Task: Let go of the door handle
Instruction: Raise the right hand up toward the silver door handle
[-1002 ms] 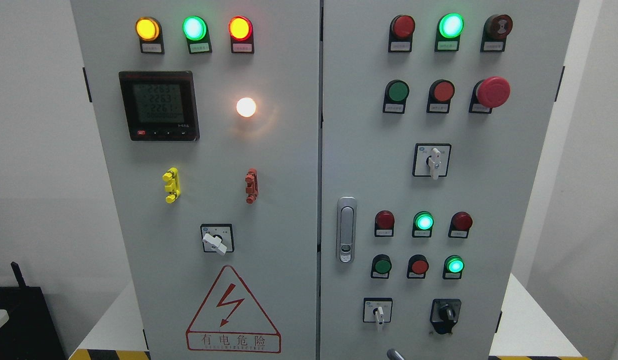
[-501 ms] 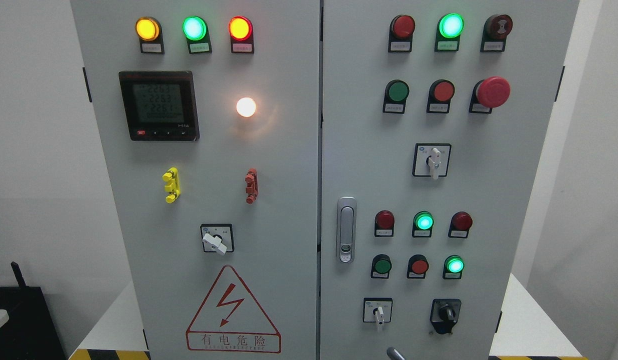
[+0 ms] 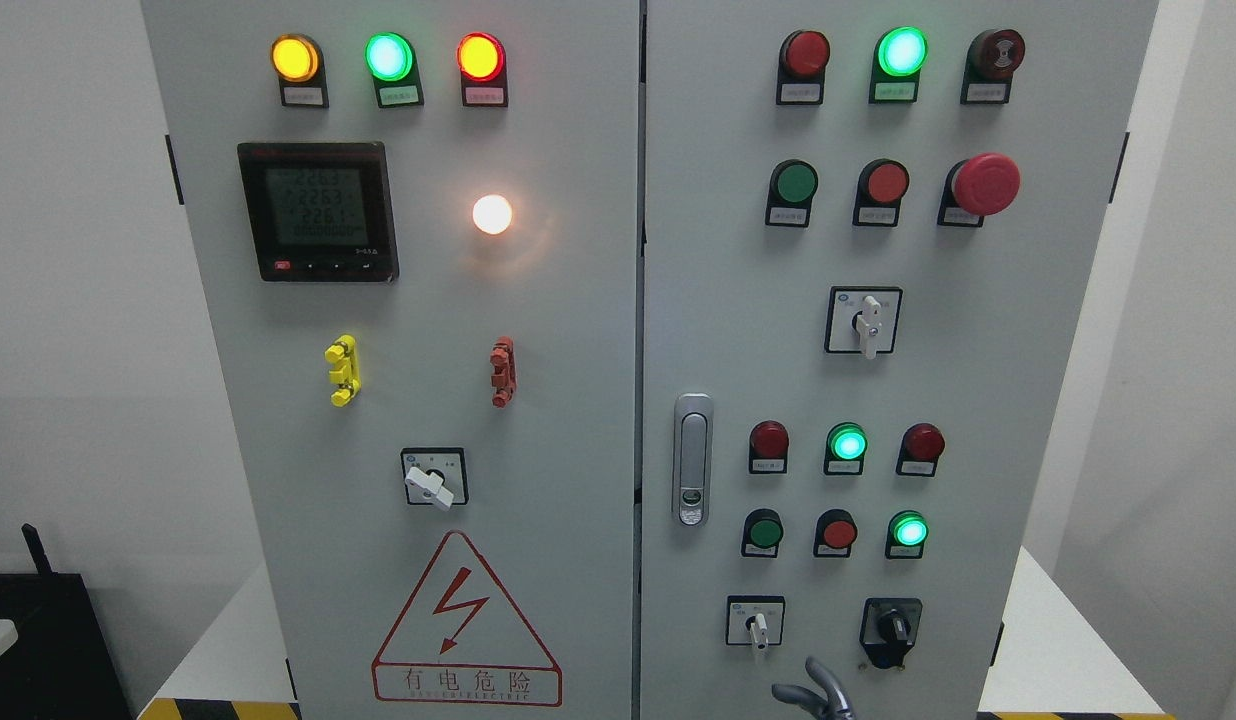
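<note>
I'm looking at a grey electrical cabinet (image 3: pixel 538 420) against a plain white wall, both doors shut. Only a couple of grey fingertips (image 3: pixel 816 690) poke up at the bottom edge, right of the middle. I can't tell which hand they belong to or how the fingers are set, but they hold nothing I can see. The door handle (image 3: pixel 692 458) sits well above them, flush on the right door, untouched, beside the red and green buttons (image 3: pixel 846 442).
</note>
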`<action>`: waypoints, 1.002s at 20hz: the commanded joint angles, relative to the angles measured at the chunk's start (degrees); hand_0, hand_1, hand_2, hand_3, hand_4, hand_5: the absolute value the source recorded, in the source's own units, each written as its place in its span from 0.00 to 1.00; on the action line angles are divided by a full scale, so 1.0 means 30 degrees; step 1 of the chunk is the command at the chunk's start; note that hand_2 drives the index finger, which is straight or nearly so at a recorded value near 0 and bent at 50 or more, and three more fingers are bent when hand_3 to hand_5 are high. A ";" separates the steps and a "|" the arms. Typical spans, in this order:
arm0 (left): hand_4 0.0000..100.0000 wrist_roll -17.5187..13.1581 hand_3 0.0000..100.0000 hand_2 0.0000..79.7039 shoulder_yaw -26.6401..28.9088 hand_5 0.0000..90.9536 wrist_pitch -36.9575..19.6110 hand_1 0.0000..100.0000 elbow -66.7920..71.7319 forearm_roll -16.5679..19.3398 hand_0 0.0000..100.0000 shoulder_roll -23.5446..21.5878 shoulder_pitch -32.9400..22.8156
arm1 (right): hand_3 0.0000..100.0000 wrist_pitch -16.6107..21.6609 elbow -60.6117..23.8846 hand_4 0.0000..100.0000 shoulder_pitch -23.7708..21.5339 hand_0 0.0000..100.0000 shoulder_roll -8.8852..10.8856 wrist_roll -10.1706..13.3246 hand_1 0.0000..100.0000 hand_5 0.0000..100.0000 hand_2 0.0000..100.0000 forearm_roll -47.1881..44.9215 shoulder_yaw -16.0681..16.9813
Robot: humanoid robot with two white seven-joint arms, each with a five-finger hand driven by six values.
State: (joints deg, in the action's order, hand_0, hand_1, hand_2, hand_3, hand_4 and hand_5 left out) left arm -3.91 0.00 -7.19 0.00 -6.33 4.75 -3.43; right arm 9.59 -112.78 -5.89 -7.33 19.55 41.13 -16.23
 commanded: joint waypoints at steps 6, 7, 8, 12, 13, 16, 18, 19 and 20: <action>0.00 -0.0016 0.00 0.00 -0.0234 0.00 -0.0007 0.39 -0.0293 0.0000 0.12 0.0000 0.0000 | 1.00 -0.0090 0.2963 1.00 0.3018 0.37 -0.0105 0.0836 0.47 1.00 0.03 0.8168 -0.2000; 0.00 -0.0016 0.00 0.00 -0.0234 0.00 -0.0007 0.39 -0.0293 0.0000 0.12 0.0000 0.0000 | 1.00 -0.0206 0.3227 1.00 0.3280 0.37 -0.0106 0.0836 0.46 1.00 0.03 0.8814 -0.2060; 0.00 -0.0016 0.00 0.00 -0.0234 0.00 -0.0007 0.39 -0.0293 0.0000 0.12 0.0000 0.0000 | 1.00 -0.0729 0.3433 1.00 0.3602 0.37 -0.0106 0.0807 0.46 1.00 0.03 0.9168 -0.2089; 0.00 -0.0016 0.00 0.00 -0.0234 0.00 -0.0007 0.39 -0.0293 0.0000 0.12 0.0000 0.0000 | 1.00 -0.3922 0.3933 1.00 0.4454 0.39 -0.0106 0.0019 0.43 1.00 0.03 0.9903 -0.2381; 0.00 -0.0016 0.00 0.00 -0.0234 0.00 -0.0007 0.39 -0.0293 0.0000 0.12 0.0000 0.0000 | 1.00 -0.4276 0.3962 1.00 0.4629 0.40 -0.0106 -0.0129 0.42 1.00 0.03 1.0078 -0.2441; 0.00 -0.0016 0.00 0.00 -0.0234 0.00 -0.0007 0.39 -0.0293 0.0000 0.12 0.0000 0.0000 | 1.00 -0.4543 0.4369 1.00 0.5302 0.40 -0.0106 -0.0277 0.41 1.00 0.03 1.0810 -0.2441; 0.00 -0.0016 0.00 0.00 -0.0234 0.00 -0.0007 0.39 -0.0293 0.0000 0.12 0.0000 0.0000 | 1.00 -0.4630 0.4955 1.00 0.5917 0.40 -0.0106 -0.0306 0.40 1.00 0.03 1.1046 -0.2441; 0.00 -0.0016 0.00 0.00 -0.0234 0.00 -0.0007 0.39 -0.0293 0.0000 0.12 0.0000 0.0000 | 1.00 -0.4805 0.5016 1.00 0.6094 0.40 -0.0106 -0.0451 0.40 1.00 0.04 1.1076 -0.2470; 0.00 -0.0016 0.00 0.00 -0.0234 0.00 -0.0007 0.39 -0.0293 0.0029 0.12 0.0000 0.0000 | 1.00 -0.5358 0.5104 1.00 0.6502 0.40 -0.0106 -0.0830 0.40 1.00 0.04 1.1134 -0.2500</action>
State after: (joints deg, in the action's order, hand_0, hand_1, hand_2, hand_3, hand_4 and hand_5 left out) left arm -3.91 0.00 -7.19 0.00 -6.33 4.75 -3.43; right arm -4.34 -102.75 9.19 -7.58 18.31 71.47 -21.85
